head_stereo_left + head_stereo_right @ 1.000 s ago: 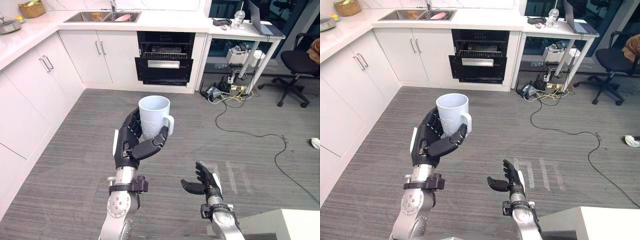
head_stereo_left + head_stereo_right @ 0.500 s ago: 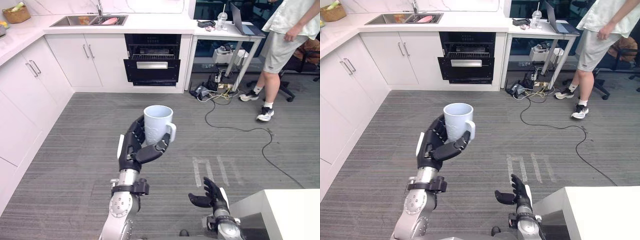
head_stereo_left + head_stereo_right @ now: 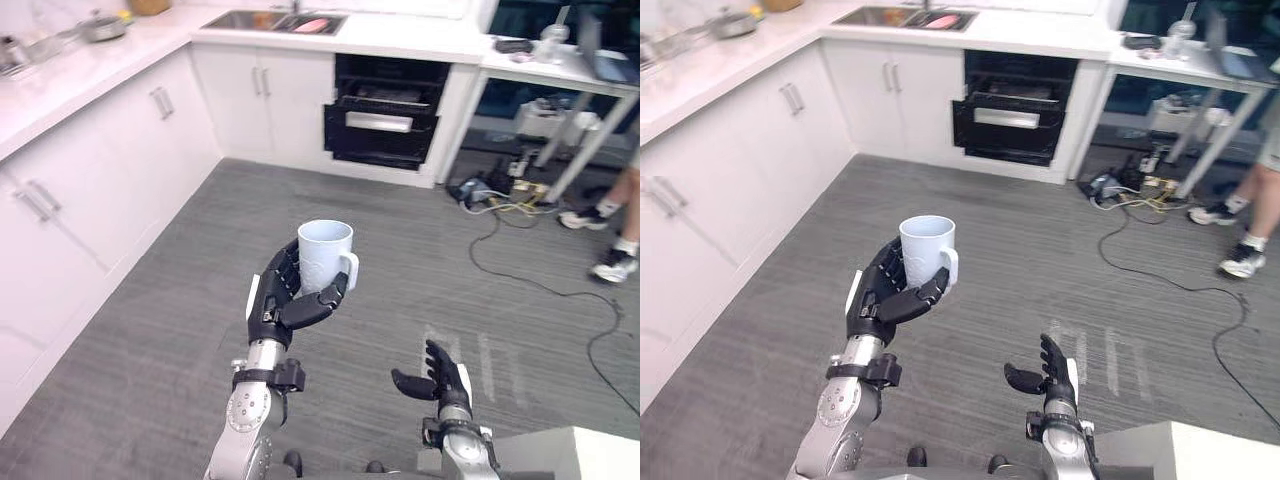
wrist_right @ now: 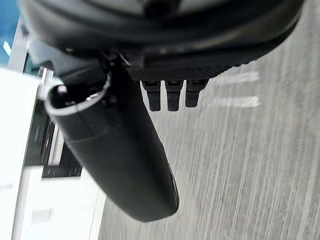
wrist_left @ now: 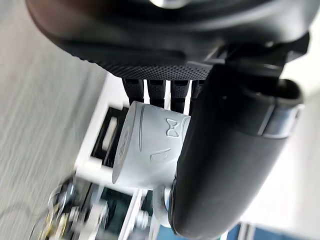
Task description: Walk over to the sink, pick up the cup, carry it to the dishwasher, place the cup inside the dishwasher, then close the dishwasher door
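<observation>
View has swung leftward; left hand (image 3: 283, 300) clasps white cup (image 3: 326, 256) upright, right hand (image 3: 441, 379) slack, empty. Walking jolts toward far dishwasher (image 3: 386, 124) could loosen it.

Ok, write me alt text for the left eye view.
The robot's left hand holds a white mug upright above the grey floor. Ahead, a black dishwasher stands partly open among white cabinets; the right hand hangs open and empty, low on the right.
</observation>
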